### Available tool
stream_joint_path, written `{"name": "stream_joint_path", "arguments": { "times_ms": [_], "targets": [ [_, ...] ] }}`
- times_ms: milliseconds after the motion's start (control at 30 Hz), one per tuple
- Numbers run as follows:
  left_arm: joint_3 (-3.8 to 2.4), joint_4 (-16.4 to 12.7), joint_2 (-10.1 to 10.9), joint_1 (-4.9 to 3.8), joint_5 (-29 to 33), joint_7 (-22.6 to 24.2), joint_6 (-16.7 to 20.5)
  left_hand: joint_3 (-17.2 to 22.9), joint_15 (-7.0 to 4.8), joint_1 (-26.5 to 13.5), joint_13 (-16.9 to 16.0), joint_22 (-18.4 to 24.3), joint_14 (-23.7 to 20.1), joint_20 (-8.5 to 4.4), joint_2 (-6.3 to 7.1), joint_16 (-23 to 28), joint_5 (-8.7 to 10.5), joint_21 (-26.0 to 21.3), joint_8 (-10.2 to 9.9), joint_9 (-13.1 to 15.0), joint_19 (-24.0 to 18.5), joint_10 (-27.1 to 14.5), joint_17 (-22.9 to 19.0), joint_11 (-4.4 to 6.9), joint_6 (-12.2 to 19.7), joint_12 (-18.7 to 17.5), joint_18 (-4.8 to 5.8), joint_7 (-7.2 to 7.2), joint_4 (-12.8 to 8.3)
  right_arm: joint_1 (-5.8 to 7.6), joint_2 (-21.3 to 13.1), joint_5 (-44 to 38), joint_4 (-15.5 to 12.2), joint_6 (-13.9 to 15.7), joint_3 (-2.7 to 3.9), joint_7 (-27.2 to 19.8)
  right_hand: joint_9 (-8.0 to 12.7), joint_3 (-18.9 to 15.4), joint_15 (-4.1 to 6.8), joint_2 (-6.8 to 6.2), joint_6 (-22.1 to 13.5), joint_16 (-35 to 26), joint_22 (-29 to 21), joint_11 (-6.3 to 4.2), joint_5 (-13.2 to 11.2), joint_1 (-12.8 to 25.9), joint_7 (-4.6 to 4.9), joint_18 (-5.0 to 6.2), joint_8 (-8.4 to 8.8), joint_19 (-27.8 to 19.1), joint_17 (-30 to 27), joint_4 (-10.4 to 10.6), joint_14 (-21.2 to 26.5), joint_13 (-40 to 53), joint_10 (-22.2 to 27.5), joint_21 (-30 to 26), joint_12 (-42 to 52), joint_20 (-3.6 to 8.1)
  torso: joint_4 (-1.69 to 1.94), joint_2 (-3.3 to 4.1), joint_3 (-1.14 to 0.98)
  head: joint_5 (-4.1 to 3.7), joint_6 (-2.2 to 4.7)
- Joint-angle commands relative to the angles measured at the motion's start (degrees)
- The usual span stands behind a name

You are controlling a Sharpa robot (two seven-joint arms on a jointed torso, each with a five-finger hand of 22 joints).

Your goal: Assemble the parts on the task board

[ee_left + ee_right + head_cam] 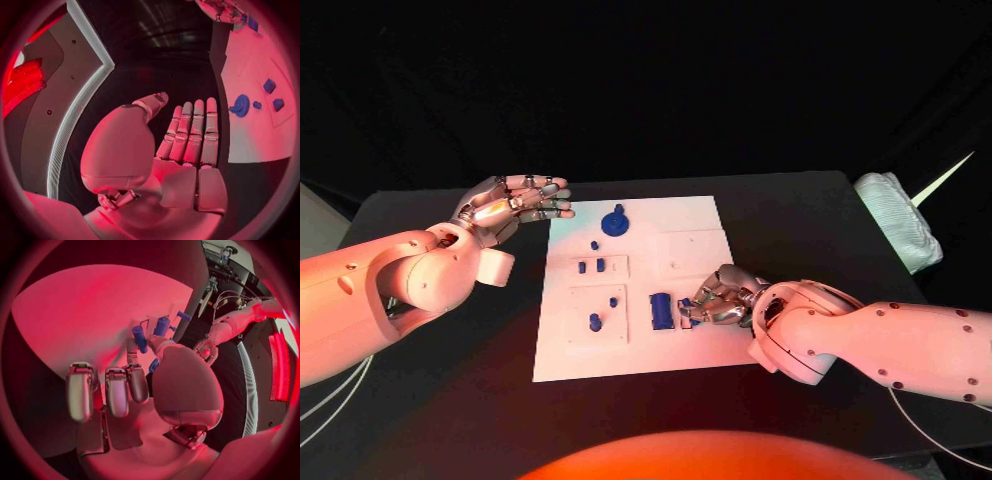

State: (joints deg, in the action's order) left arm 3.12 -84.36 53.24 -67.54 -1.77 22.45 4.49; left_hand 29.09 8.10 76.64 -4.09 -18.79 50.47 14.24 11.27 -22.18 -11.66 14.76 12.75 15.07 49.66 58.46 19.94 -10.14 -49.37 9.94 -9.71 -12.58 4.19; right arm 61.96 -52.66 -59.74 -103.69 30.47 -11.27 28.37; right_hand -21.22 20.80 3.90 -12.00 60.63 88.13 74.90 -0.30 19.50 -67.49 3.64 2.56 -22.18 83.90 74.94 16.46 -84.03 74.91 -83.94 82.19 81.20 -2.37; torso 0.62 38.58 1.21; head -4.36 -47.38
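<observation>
Head view: the robot's right hand (718, 298) works low at the right side of the white task board (689, 222), its fingers curled round a small blue part (685, 314) just beside the larger blue block (659, 310) near the board's middle. Whether that part is truly pinched or merely touched cannot be told from above; the right wrist view shows a blue piece (154, 365) tucked at the thumb, which suggests a hold. The left hand (516, 198) hovers off the board's far left corner, fingers straight, together and holding nothing, close to the round blue part (616, 220).

Other blue parts stand in the recessed panels on the board's left half: two small ones (591, 266) side by side and another pair (594, 322) nearer the robot.

The step in hand appears to be seating the small piece beside the block. The next move likely calls for a fine alignment and a downward press.

Open black table (805, 200) lies beyond the board, though a white bundle (899, 215) sits at the right edge. The block crowds the working fingers, leaving little room.
</observation>
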Motion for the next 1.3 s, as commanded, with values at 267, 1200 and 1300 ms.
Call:
{"name": "stream_joint_path", "arguments": {
  "times_ms": [267, 1200, 1300],
  "targets": [
    [-0.04, -0.2, 0.0, 0.02, -0.2, 0.4, -0.8, -0.2, -0.03, 0.1, -0.1, 0.1, -0.5, 0.01, -0.28, 0.1, -0.02, -0.3, 0.3, -0.1, 0.6, -0.5, 0.1, 0.03, 0.3, 0.3, -0.56, -0.5, 0.0, -0.11, 0.0, -1.2, -0.7, 0.1, -0.02, -0.6, -0.2, 0.2, 0.48, 0.61, 0.6, 0.4, 13.4, -0.53, 0.0, 0.3, -0.17, -1.25, -0.38, 4.5, 12.1, -0.4, -5.3, 10.3, -3.1, 0.5, 0.5, 0.56, -0.06, -0.07, 0.0, 0.21, -0.21],
    [-0.04, 0.0, 0.1, 0.02, -0.2, 0.1, -0.9, -0.3, -0.03, 0.0, -0.1, 0.2, -0.5, 0.02, -0.29, 0.1, -0.01, -0.3, 0.3, -0.1, 0.6, -0.5, 0.1, 0.02, 0.3, 0.4, -0.56, -0.51, 0.1, -0.11, -0.2, -3.4, -0.9, -2.7, -0.01, 0.6, -0.6, -3.1, 0.54, 0.37, 0.7, 0.2, 13.2, -0.54, -0.5, 7.9, -0.18, -1.14, -0.69, 4.4, 11.8, 0.2, -5.2, 10.1, -3.1, -0.1, -0.1, 0.67, -0.11, -0.04, -0.02, 0.5, -0.52],
    [-0.04, 0.0, 0.2, 0.02, -0.2, 0.0, -0.9, -0.3, -0.03, 0.0, -0.1, 0.2, -0.5, 0.02, -0.29, 0.1, -0.01, -0.3, 0.3, -0.1, 0.6, -0.5, 0.1, 0.02, 0.3, 0.4, -0.56, -0.51, 0.1, -0.11, -0.3, -3.3, -1.1, -2.8, -0.01, 0.3, -0.6, -3.1, 0.54, 0.39, 0.7, 0.2, 13.2, -0.54, -0.4, 8.0, -0.18, -1.13, -0.69, 4.4, 11.8, 0.2, -5.2, 10.1, -3.1, -0.1, -0.1, 0.68, -0.1, -0.05, -0.03, 0.5, -0.55]
  ]
}}
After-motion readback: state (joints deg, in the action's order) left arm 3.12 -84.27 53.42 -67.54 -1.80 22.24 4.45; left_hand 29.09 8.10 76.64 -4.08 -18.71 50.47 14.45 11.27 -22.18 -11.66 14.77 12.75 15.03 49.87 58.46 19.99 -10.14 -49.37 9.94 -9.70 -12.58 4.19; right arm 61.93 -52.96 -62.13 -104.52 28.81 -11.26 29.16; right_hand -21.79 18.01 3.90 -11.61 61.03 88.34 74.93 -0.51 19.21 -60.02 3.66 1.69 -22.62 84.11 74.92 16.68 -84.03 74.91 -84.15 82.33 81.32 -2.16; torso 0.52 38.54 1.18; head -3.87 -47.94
